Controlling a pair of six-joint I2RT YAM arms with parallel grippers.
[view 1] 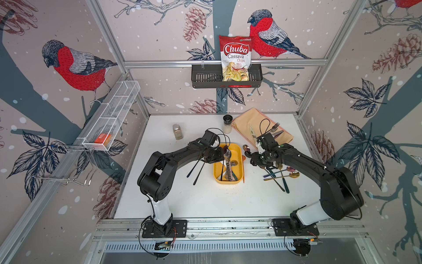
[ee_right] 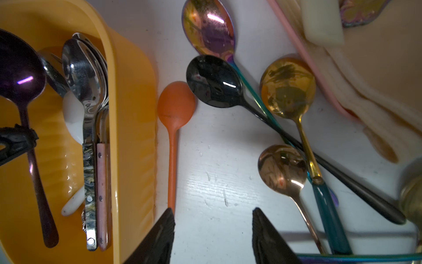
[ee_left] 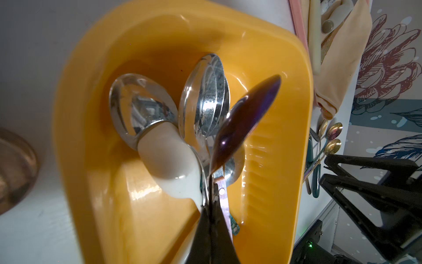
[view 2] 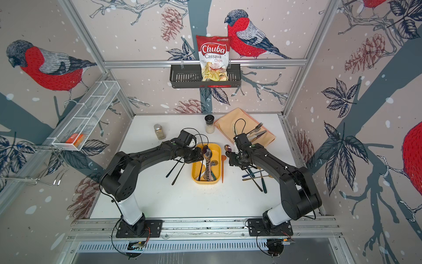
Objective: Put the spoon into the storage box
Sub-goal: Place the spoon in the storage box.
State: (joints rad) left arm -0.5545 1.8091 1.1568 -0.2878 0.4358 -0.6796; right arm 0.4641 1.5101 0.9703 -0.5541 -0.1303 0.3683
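The yellow storage box (view 1: 239, 152) (view 2: 217, 153) lies mid-table with several spoons (ee_left: 205, 96) (ee_right: 85, 75) inside. My left gripper (view 1: 221, 153) (view 2: 201, 156) (ee_left: 211, 205) is shut on the handle of a dark purple spoon (ee_left: 246, 118) (ee_right: 20, 68) (view 1: 226, 149). The spoon hangs tilted over the box, bowl toward the far end. My right gripper (view 1: 251, 160) (view 2: 229, 160) (ee_right: 213, 212) is open over bare table just right of the box, holding nothing. An orange spoon (ee_right: 175, 105) (view 1: 243, 176) lies along the box's outer wall beside one of its fingers.
Several loose spoons (ee_right: 214, 82) (view 1: 280, 174) are piled right of my right gripper. A peach napkin (view 1: 262, 118) with a fork and a knife lies behind. Two jars (view 1: 177, 131) (view 1: 227, 124) stand at the back. Dark-handled spoons (view 1: 196, 169) lie left of the box.
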